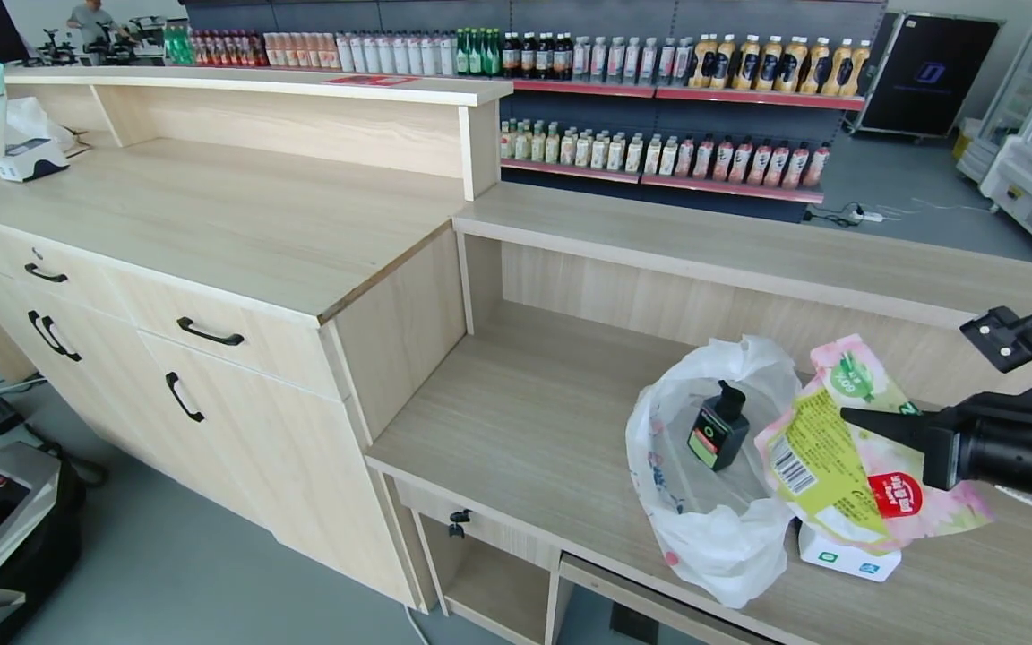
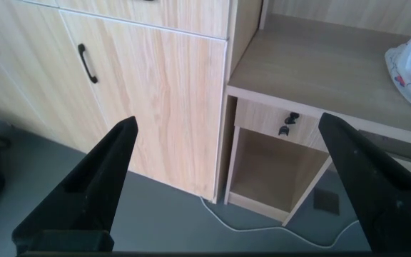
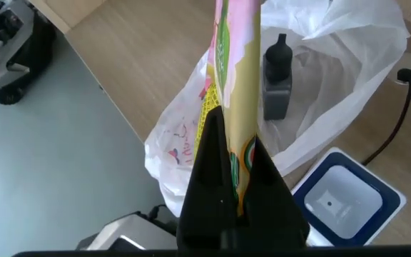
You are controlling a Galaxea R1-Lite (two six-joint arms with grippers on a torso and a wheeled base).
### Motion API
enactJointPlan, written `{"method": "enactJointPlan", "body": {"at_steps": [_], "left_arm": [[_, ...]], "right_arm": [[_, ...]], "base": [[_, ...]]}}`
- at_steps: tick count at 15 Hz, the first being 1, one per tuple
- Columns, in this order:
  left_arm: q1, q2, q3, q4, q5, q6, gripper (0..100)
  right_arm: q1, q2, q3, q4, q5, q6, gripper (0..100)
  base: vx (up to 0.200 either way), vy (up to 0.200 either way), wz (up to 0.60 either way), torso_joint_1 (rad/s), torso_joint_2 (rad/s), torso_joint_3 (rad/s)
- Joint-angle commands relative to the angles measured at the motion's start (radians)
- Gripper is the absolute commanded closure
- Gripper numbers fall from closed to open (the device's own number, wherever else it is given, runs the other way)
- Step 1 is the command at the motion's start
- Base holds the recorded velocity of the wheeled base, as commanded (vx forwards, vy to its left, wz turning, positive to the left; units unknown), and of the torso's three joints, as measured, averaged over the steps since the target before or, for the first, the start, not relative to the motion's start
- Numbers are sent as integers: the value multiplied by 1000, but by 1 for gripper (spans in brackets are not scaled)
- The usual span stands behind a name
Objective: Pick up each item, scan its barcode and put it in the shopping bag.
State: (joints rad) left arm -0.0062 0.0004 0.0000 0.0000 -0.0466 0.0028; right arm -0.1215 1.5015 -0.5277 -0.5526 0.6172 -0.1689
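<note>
**Item 1.** Right gripper (image 3: 235, 153): jaws pressed together on one edge of a flat pink and yellow-green packet (image 1: 825, 457). The packet is held in the air over the right end of the lower tabletop (image 1: 525, 421), just beside the mouth of the shopping bag (image 1: 659, 466). Its barcode panel faces toward the head camera.

**Item 2.** Left gripper (image 2: 227, 178): jaws spread wide with nothing between them. It hangs beyond the tabletop's front edge, over the floor in front of the cupboard doors.

**Item 3.** Shopping bag: thin white plastic, slumped near the front edge toward the right end, mouth open. It contains one dark bottle (image 1: 718, 430) with a pump top, standing roughly upright.

**Item 4.** White box (image 1: 843, 554) with a blue-rimmed top, on the tabletop against the bag's right side and directly under the packet (perhaps the scanner, though I cannot tell). A black cable (image 3: 394, 114) runs past it.

**Risks, as judged:**
- The grip is on an edge only, so the limp packet may sag or slide out if it is swung.
- The bag's rim is soft and partly folded inward. A packet lowered at an angle could catch the rim and close the mouth.
- If let go too far to the right, the packet would land on the box instead of in the bag.
- A hard drop could tip the bottle over.
</note>
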Motion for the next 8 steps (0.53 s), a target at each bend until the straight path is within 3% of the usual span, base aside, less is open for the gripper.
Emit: {"method": "enactJointPlan", "body": {"at_steps": [1,6,8], "left_arm": [[0,1,0,0,1,0,0],[0,1,0,0,1,0,0],[0,1,0,0,1,0,0]], "right_arm": [[0,14,9,-10,1,-1,100],[45,46,-2,-176,2,12,100],[51,65,-9,-254,-4,-43,100]], "base": [[0,0,0,0,0,0],[0,0,0,0,0,0],[0,0,0,0,0,0]]}}
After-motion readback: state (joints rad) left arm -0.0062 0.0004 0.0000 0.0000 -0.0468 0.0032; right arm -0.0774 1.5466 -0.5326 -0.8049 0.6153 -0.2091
